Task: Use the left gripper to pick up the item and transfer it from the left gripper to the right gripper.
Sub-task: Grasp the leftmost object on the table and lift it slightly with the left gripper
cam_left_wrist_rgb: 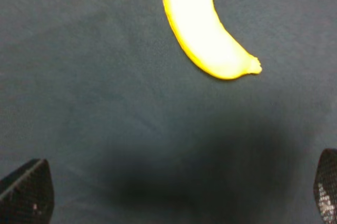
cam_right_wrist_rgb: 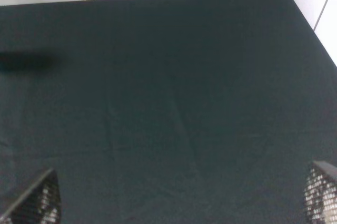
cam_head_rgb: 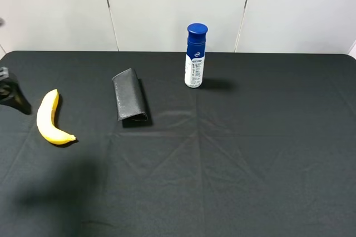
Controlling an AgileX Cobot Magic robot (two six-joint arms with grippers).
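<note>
Banana (cam_head_rgb: 51, 119) lies flat on the black tabletop (cam_head_rgb: 250, 153), close to its left edge. It is curved, with one end pointing toward the far edge. It is well apart from the black folded wallet (cam_head_rgb: 131, 102) and farther still from the white spray bottle (cam_head_rgb: 194, 59), which stands upright near the middle of the far edge.

The left end effector (cam_left_wrist_rgb: 176, 190) hangs over the cloth with its fingers spread wide and nothing between them. The banana's blunt end lies ahead of the fingertips, outside the gap and touching neither. A dark shadow (cam_left_wrist_rgb: 174, 182) falls on the cloth between the banana and the fingers.

The right end effector (cam_right_wrist_rgb: 177, 196) is also wide open and holds nothing. It faces the tabletop's far right corner, with only cloth before it.
</note>
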